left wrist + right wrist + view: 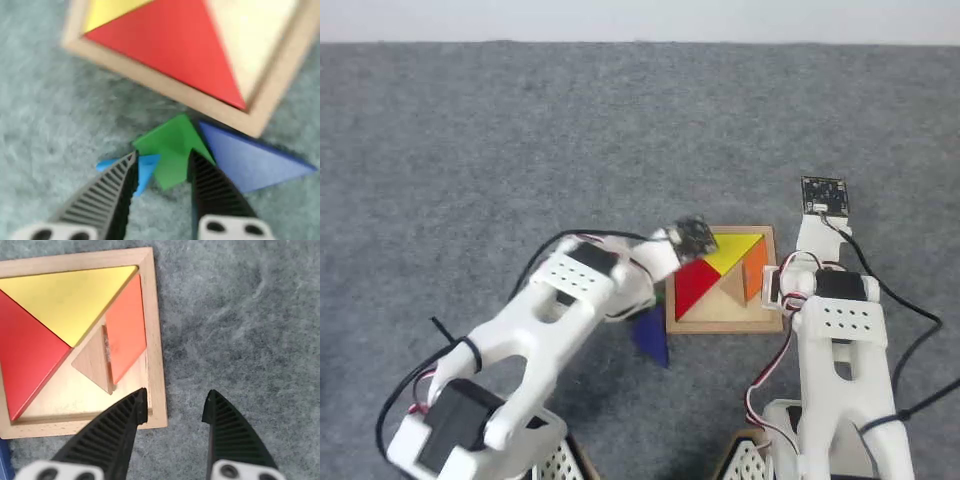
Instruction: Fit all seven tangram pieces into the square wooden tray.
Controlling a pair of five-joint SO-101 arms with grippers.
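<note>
The square wooden tray [725,322] holds a red triangle [27,352], a yellow triangle [67,295], an orange parallelogram [127,332] and a small wood-coloured triangle [95,362]. Outside the tray's corner, a green piece [172,150], a light blue piece [146,167] and a dark blue triangle [250,160] lie on the carpet. My left gripper [163,157] is open just above them, its fingers either side of the green piece. At the tray's opposite edge my right gripper [177,395] is open and empty, one finger over the rim [156,370] and one over the carpet.
Grey carpet [520,150] covers the table, with open room behind and to the left of the tray. The dark blue triangle [650,335] lies beside the left arm [550,310]. Cables trail near both arm bases.
</note>
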